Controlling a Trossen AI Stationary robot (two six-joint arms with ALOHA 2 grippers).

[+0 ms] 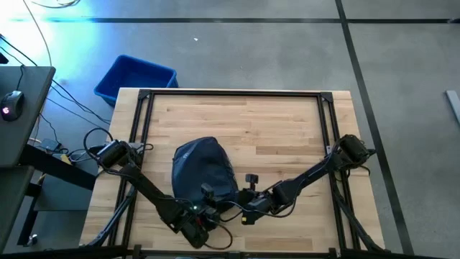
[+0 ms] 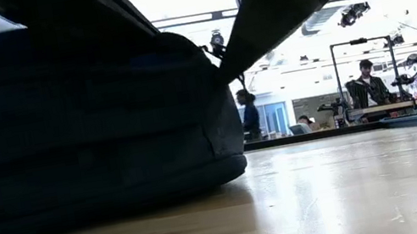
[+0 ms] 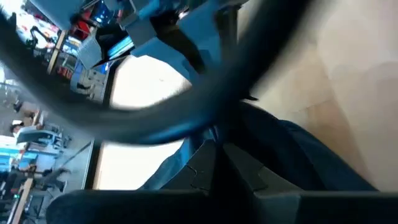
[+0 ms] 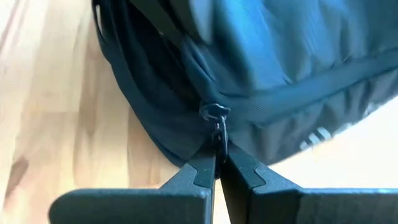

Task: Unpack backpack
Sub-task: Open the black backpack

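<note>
While the backpack (image 1: 203,170) lies on the wooden table (image 1: 273,122) just left of centre and toward the near edge, both arms reach in and meet at its near end. Its dark navy fabric bulges in a rounded oval, and in the low view it fills the left half of the picture, resting flat on the boards.

At the pack's near right side, the right gripper (image 4: 216,163) has its two fingers pressed together on the zipper pull (image 4: 216,118) — the small metal tab sits pinched just beyond the fingertips, on the zipper line that runs along the side of the pack.

Against the pack's near edge, the left gripper (image 3: 219,163) has its fingers closed on the fabric — whether it pinches a fold, a strap or a zipper tab cannot be told.

Off the table's far left corner, a blue bin (image 1: 135,78) stands on the floor
</note>
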